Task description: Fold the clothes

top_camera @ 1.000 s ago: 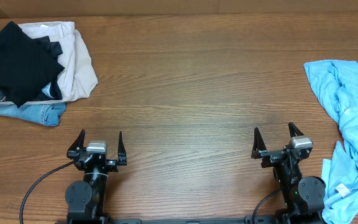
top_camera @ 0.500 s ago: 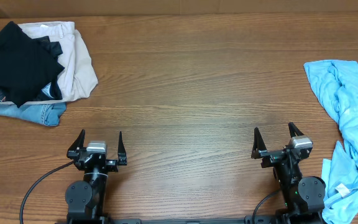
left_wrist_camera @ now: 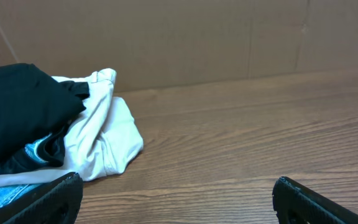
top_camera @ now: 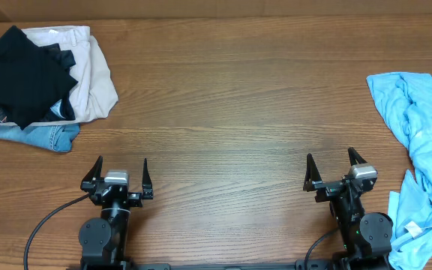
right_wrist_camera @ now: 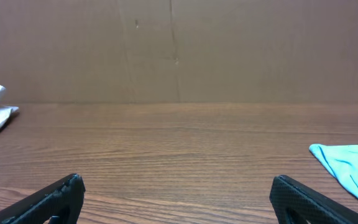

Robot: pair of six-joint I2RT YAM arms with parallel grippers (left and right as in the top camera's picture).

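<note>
We have both arms at the near edge of the wooden table point(top_camera: 231, 97). Our left gripper point(top_camera: 121, 162) and right gripper point(top_camera: 330, 155) each have their fingers spread wide, holding nothing. A black garment point(top_camera: 17, 71) lies on a cream garment point(top_camera: 96, 75) and blue denim point(top_camera: 40, 135) at the far left, and a crumpled light-blue garment point(top_camera: 418, 142) trails down the right edge, well apart from both grippers.

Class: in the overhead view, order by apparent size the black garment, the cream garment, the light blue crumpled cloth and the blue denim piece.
1. Light blue crumpled cloth.
2. Black garment and cream garment: too alike to rank; cream partly covered.
3. Blue denim piece, mostly hidden.
</note>
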